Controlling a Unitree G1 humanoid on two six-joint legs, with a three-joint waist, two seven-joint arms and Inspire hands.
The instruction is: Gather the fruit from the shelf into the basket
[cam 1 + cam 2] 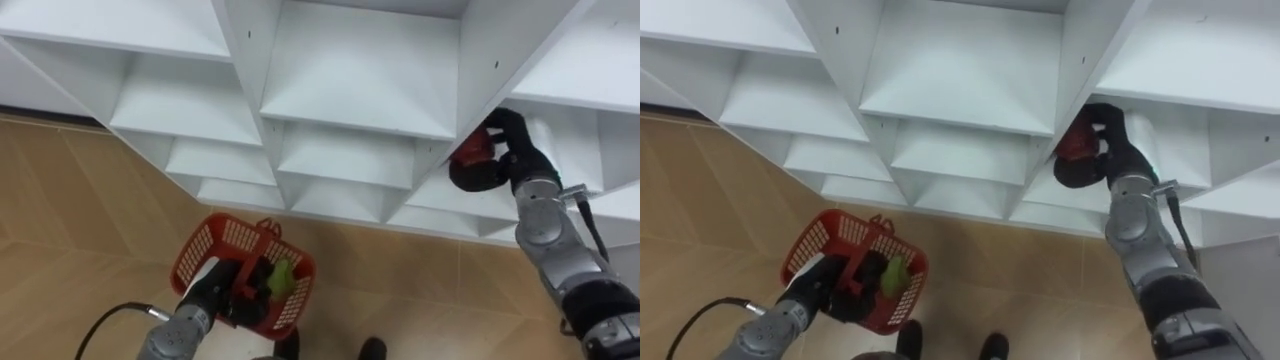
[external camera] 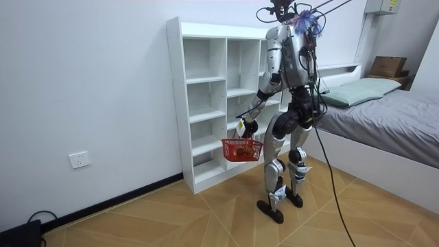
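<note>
Taking a red fruit (image 1: 471, 149) from the closet (image 1: 360, 95) shelf.
Clamped round it with the right robot hand (image 1: 508, 150); basket (image 1: 203, 243) handle gripped low in the left robot hand (image 1: 216, 290), likely ready for the drop.

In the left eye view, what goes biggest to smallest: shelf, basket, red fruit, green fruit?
1. shelf
2. basket
3. red fruit and green fruit look about alike; the right hand covers part of the red one.
</note>
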